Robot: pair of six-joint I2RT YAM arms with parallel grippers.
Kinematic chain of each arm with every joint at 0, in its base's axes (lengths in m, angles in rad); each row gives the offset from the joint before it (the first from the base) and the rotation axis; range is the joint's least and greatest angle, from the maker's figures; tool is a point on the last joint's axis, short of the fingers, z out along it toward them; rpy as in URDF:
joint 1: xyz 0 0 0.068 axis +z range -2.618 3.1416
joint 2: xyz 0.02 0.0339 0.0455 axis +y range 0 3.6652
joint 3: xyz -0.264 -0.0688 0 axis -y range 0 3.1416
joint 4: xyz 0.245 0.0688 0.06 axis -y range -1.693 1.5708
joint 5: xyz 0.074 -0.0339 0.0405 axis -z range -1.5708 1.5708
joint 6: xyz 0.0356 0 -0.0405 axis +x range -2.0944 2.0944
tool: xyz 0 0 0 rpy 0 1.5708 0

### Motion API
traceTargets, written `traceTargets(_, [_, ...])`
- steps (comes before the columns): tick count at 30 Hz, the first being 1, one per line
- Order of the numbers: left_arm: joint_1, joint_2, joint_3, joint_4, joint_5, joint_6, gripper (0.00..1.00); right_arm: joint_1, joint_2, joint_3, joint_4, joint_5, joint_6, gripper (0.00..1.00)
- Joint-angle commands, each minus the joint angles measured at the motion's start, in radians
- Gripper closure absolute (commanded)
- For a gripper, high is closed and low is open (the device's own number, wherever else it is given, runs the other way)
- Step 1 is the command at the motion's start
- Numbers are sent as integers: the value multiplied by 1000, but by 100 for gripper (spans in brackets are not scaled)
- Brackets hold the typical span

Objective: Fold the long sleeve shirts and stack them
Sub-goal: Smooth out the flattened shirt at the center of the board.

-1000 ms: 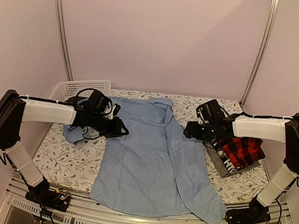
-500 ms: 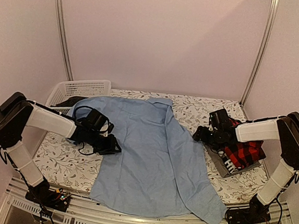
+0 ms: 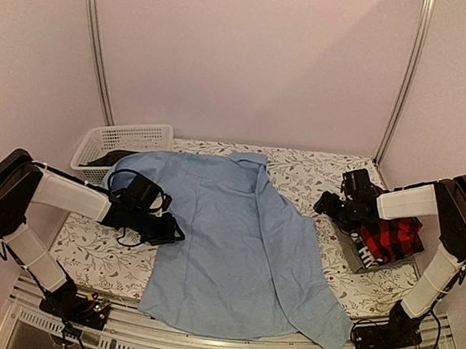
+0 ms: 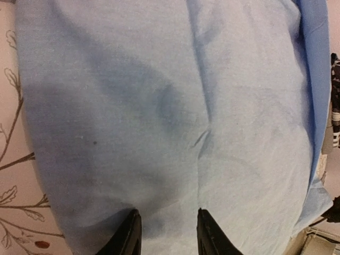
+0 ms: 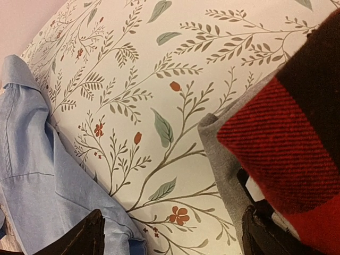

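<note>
A light blue button-up shirt (image 3: 243,241) lies spread flat across the middle of the table; it also fills the left wrist view (image 4: 170,106). A folded red-and-black plaid shirt (image 3: 391,237) lies on a folded grey shirt (image 3: 356,255) at the right. My left gripper (image 3: 175,232) is partly open and empty over the blue shirt's left edge, its fingertips (image 4: 133,226) just above the cloth. My right gripper (image 3: 322,205) is open and empty, between the blue shirt's right edge (image 5: 48,175) and the stack (image 5: 297,133).
A white lattice basket (image 3: 121,142) stands at the back left with something dark inside. The floral tablecloth (image 3: 315,169) covers the table. Metal posts rise at both back corners.
The left gripper moved down toward the near side along the shirt's left edge. The right arm drew back to the right, away from the blue shirt, toward the stack.
</note>
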Motion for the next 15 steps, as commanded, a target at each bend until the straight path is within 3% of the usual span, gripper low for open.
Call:
traceTargets(1, [-3, -33, -42, -58, -30, -11, 64, -22, 0, -2, -26, 16, -25, 11])
traceTargets(5, [-3, -35, -38, -55, -27, -7, 64, -4, -8, 42, -65, -18, -54, 11])
traceTargets(15, [-2, -65, 63, -85, -13, 25, 65, 250, -96, 201, -279, 185, -113, 10])
